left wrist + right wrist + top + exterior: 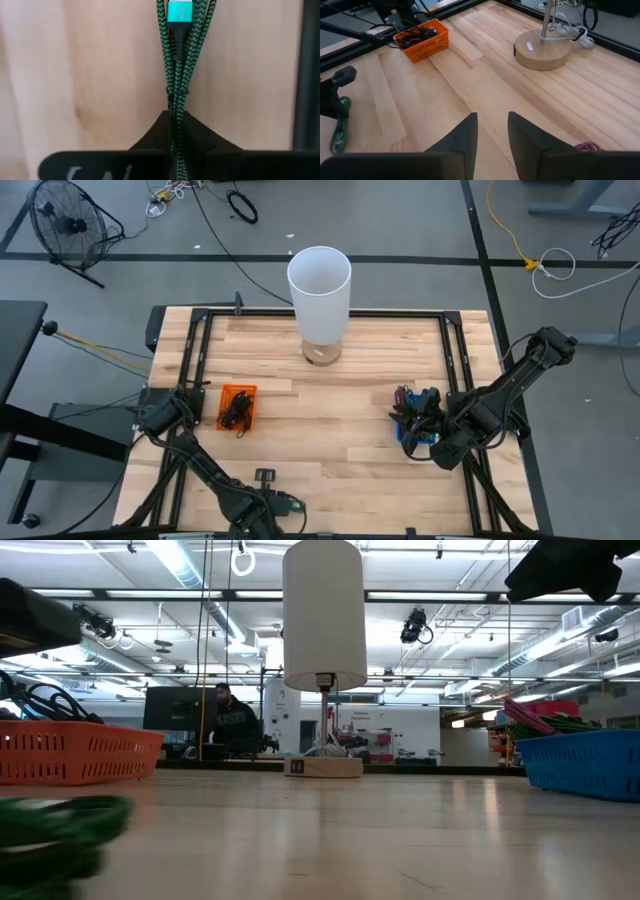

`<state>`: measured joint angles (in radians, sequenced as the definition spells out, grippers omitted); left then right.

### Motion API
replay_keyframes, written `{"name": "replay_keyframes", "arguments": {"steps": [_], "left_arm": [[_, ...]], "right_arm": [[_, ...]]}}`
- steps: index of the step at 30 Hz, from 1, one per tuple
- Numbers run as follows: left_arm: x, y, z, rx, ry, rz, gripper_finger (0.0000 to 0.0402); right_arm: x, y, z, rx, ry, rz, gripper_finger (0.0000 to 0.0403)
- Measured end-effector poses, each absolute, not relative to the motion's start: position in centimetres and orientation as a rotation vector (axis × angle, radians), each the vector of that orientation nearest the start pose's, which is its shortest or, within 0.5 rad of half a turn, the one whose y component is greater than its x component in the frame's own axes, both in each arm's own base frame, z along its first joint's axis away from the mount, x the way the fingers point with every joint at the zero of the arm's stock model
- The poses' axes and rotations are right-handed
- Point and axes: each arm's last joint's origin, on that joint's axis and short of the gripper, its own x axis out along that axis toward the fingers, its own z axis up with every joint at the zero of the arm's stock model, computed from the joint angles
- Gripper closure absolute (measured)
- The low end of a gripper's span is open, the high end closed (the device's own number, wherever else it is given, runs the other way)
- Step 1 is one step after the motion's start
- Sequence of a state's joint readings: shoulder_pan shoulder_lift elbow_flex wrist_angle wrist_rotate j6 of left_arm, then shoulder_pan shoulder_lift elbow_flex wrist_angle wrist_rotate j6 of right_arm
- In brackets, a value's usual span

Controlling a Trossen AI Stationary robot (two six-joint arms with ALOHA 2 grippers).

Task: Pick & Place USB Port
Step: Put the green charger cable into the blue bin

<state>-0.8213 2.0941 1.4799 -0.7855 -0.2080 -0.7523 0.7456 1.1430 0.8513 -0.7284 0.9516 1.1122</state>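
A green braided USB cable [176, 75] with a teal plug [179, 11] is bundled into several strands and sits in my left gripper [176, 131], which is shut on it near the table's near edge [283, 503]. The low view shows it as a green blur [60, 830] at the near left. An orange basket [238, 408] of dark cables rests on the left half of the table. A blue basket [410, 432] with coloured cables stands on the right half. My right gripper [492, 131] hovers open above the blue basket. My left gripper pinches the green cable's bundled strands [176, 107] between its two fingers, which lie along the cable. The strands and the teal plug reach out past the fingertips. In the right wrist view the cable [337, 131] hangs below the gripper, with its lower loop at the tabletop.
A lamp with a white shade [320, 275] stands on a round wooden base [540, 50] at the far middle of the table. A black frame rail [330, 312] runs along the table's edges. Bare wood [330, 430] lies between the two baskets.
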Motion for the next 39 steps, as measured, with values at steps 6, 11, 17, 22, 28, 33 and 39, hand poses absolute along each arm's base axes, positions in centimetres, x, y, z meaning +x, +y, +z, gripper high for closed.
{"name": "replay_keyframes", "arguments": {"steps": [6,11,17,22,28,33,39], "left_arm": [[28.4,-28.2,15.1,0.106,1.22,0.071,0.0386],[29.8,-25.8,18.5,0.072,1.081,0.16,0.0386],[30.7,-22.7,24.6,0.093,0.812,0.245,0.0386],[31.2,-20.8,30.1,0.095,0.568,0.215,0.0386],[32.4,-19.0,34.9,0.083,0.33,0.105,0.0387],[33.6,-17.7,36.1,0.048,0.243,0.009,0.0387],[34.7,-15.9,36.5,0.008,0.205,-0.011,0.0387]], "right_arm": [[16.8,12.3,25.9,0.301,0.464,-0.505,0.0296],[16.8,12.3,25.9,0.301,0.463,-0.505,0.0296],[16.8,12.3,25.9,0.302,0.462,-0.503,0.0296],[17.3,12.7,26.3,0.306,0.429,-0.464,0.0296],[18.8,14.1,28.6,0.226,0.279,-0.317,0.0296],[19.7,15.1,32.0,0.179,0.066,-0.172,0.0296],[20.4,16.3,32.4,0.14,0.018,0.048,0.0296]]}}
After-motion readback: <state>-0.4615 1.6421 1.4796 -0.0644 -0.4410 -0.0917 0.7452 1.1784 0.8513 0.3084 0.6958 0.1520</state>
